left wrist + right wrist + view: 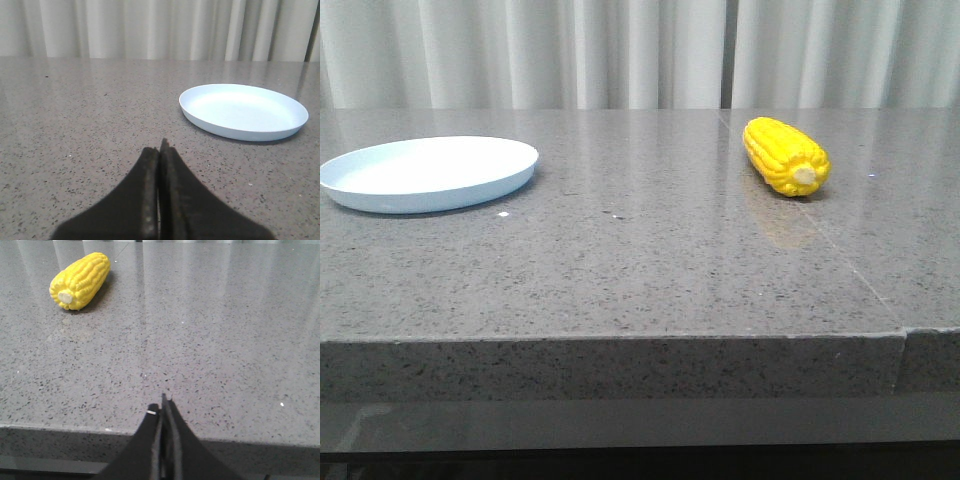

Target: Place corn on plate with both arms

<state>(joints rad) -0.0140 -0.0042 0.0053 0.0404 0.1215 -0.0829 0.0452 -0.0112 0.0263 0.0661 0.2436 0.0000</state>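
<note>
The yellow corn lies on the grey stone table at the right, its pale stub end toward me. It also shows in the right wrist view. The pale blue-white plate sits at the far left, empty; it also shows in the left wrist view. My left gripper is shut and empty, well above the table, short of the plate. My right gripper is shut and empty near the table's front edge, well short of the corn. Neither arm shows in the front view.
The grey speckled table has a front edge close to the camera and a seam running back on the right. White curtains hang behind the table.
</note>
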